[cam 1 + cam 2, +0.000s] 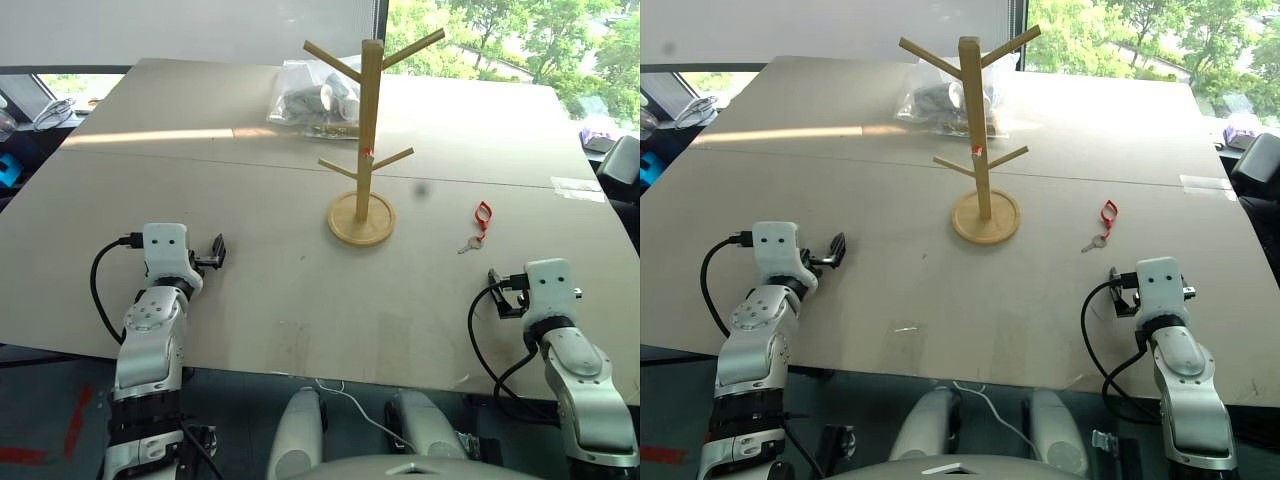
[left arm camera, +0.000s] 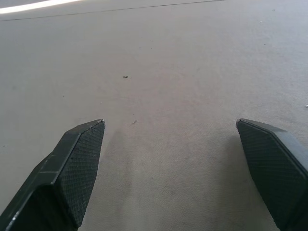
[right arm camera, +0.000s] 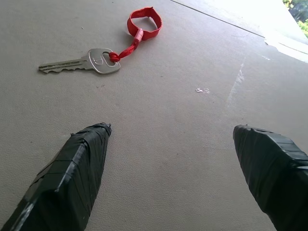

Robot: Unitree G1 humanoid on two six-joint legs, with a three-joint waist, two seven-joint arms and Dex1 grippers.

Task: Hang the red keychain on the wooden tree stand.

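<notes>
Right wrist view: one red keychain [image 3: 126,39].

Pretty plain view here: the left gripper [image 2: 171,134] has its two black fingers [image 2: 72,168] coming up from the lower corners, spread wide apart with nothing between them. The inner pads have a fine crosshatch texture. Under and ahead of them is just the tabletop [image 2: 163,72], a flat beige-grey surface. A tiny dark speck [image 2: 125,76] sits on it farther out, plus a fainter little mark [image 2: 134,122] closer to one finger. A thin seam line [image 2: 144,6] crosses the surface at the far end, and a bright strip of light [image 2: 38,6] runs along that far edge too.
</notes>
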